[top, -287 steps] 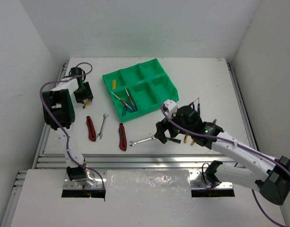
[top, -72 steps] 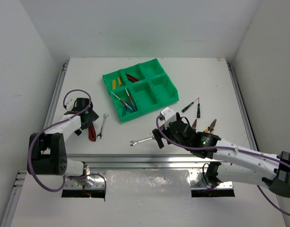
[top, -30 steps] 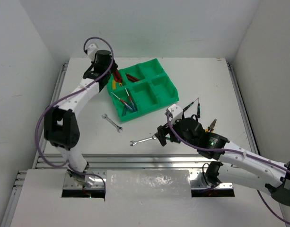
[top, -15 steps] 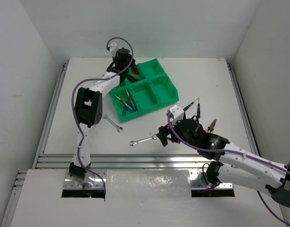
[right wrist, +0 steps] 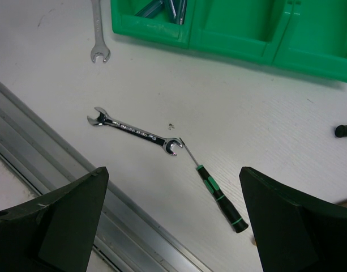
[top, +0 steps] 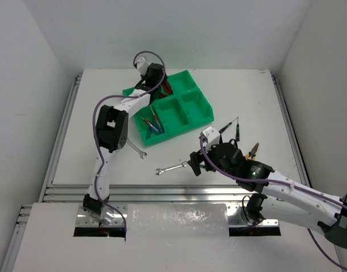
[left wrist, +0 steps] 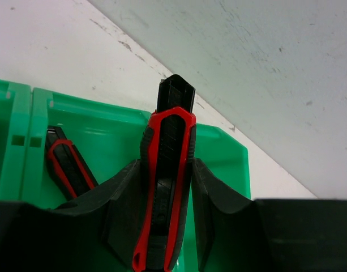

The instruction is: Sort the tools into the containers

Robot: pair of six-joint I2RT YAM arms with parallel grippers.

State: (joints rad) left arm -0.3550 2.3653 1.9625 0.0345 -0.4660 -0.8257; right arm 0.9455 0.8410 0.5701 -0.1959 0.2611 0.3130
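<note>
My left gripper [top: 157, 78] hangs over the back row of the green tray [top: 209, 111] and is shut on a red-handled knife [left wrist: 165, 187], which stands between the fingers with its black tip pointing away. A second red knife [left wrist: 68, 165] lies in the compartment below. Several screwdrivers [top: 153, 122] lie in the front left compartment. My right gripper [top: 196, 165] is open and empty, low over the table. Under it lie a silver wrench [right wrist: 133, 131] and a green-and-black screwdriver [right wrist: 219, 197].
Another wrench [top: 135, 146] lies left of the tray's front corner. Two screwdrivers [top: 230, 126] and yellow-handled pliers [top: 252, 150] lie to the right of the tray. The metal rail [right wrist: 60, 147] runs along the table's near edge.
My left arm has swung right along the tray's back row, carrying the red knife. The right arm has stayed put, still open.
</note>
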